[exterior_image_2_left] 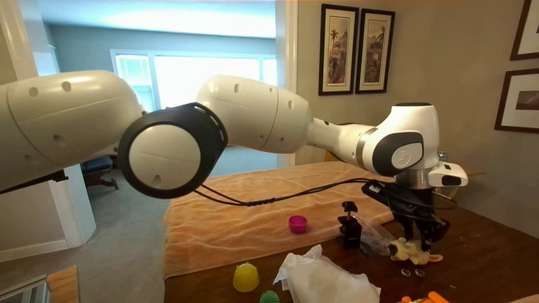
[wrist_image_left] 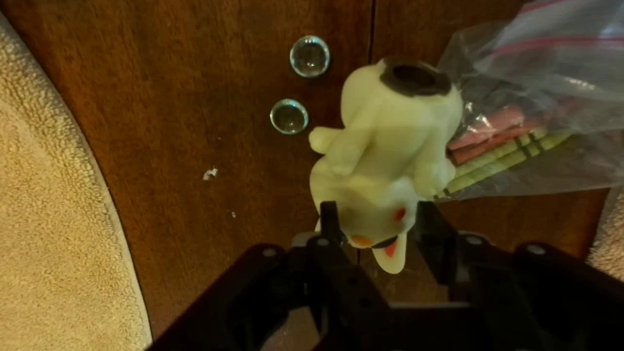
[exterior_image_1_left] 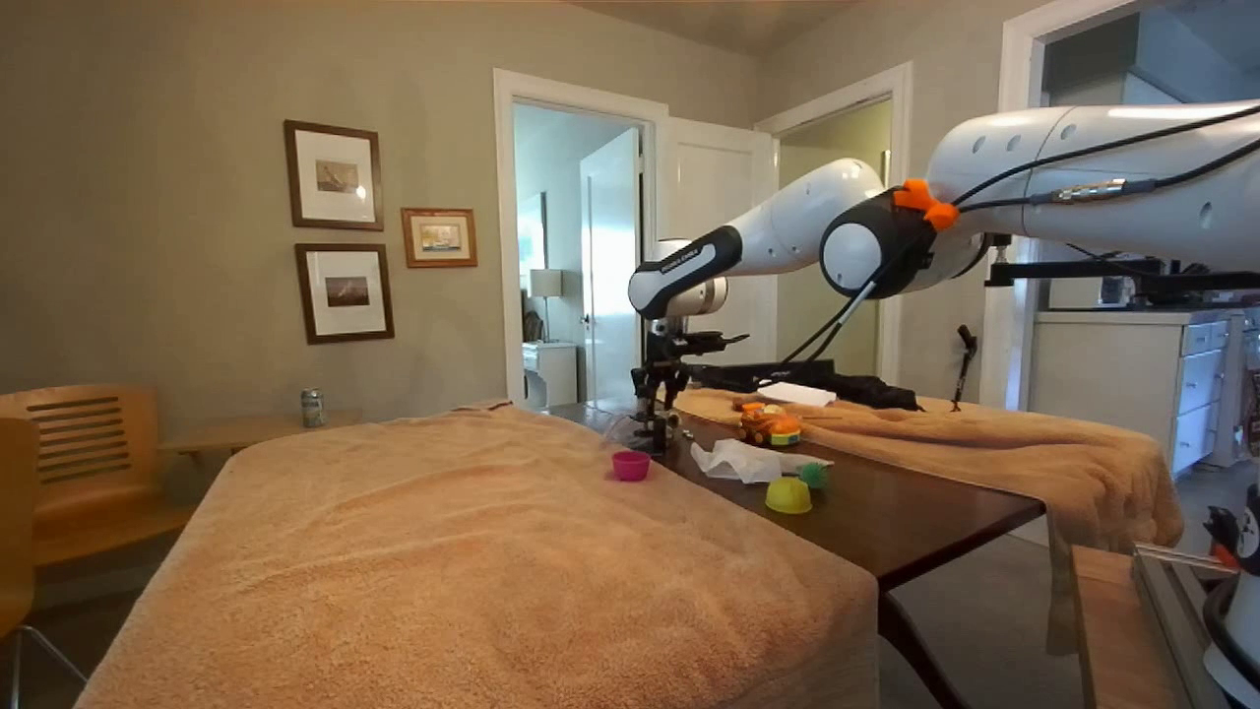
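The wrist view gives the closest look at the gripper [wrist_image_left: 376,215]: its jaws stand partway apart, with the head of a cream toy animal [wrist_image_left: 392,141] between the fingertips. Whether the pads press on the head or merely flank it cannot be told. The toy is low at the surface of a dark wooden table [wrist_image_left: 146,170], its dark-ringed hollow end pointing away from the jaws. Only from the wrist can the contents of a clear zip bag [wrist_image_left: 585,161] be made out: reddish and yellow sticks [wrist_image_left: 502,165], their ends just beside the toy. Two clear discs [wrist_image_left: 309,57] lie on its opposite side.

In an exterior view, a black clamp [exterior_image_2_left: 351,233] stands upright near the toy, and a crumpled white sheet [exterior_image_2_left: 324,277] spreads wide. In an exterior view, an orange toy vehicle [exterior_image_1_left: 770,427] shows whole, as does a green spiky ball [exterior_image_1_left: 813,477] close to a yellow cup [exterior_image_1_left: 788,496]; there the toy animal is hard to make out. Both exterior views show a pink cup [exterior_image_1_left: 631,467] on a peach towel [exterior_image_1_left: 443,551].
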Available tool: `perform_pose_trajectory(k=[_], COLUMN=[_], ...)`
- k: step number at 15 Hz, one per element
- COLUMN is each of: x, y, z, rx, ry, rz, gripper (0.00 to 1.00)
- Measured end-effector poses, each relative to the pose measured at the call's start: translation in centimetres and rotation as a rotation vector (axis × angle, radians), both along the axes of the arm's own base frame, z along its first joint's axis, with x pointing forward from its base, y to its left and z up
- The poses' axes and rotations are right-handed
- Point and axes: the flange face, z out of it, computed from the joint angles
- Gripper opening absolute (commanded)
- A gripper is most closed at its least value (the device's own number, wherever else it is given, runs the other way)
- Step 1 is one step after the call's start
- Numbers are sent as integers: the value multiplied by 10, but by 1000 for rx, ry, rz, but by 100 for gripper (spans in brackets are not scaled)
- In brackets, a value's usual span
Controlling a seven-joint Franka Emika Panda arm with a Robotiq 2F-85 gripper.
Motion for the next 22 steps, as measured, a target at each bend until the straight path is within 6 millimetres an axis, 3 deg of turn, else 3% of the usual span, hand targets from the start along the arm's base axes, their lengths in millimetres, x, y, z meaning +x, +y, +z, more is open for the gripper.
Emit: perform_pose_trajectory(k=[3, 4, 9, 17, 22], x=[2, 2, 4, -3, -14], y=[2, 2, 4, 31, 37], z=[5, 7, 28, 127, 153], rx=[-5, -8, -14, 44, 60], ry=[-8, -10, -21, 31, 46], rz=[3, 3, -39, -101, -109], gripper=[98, 100, 100, 100, 100])
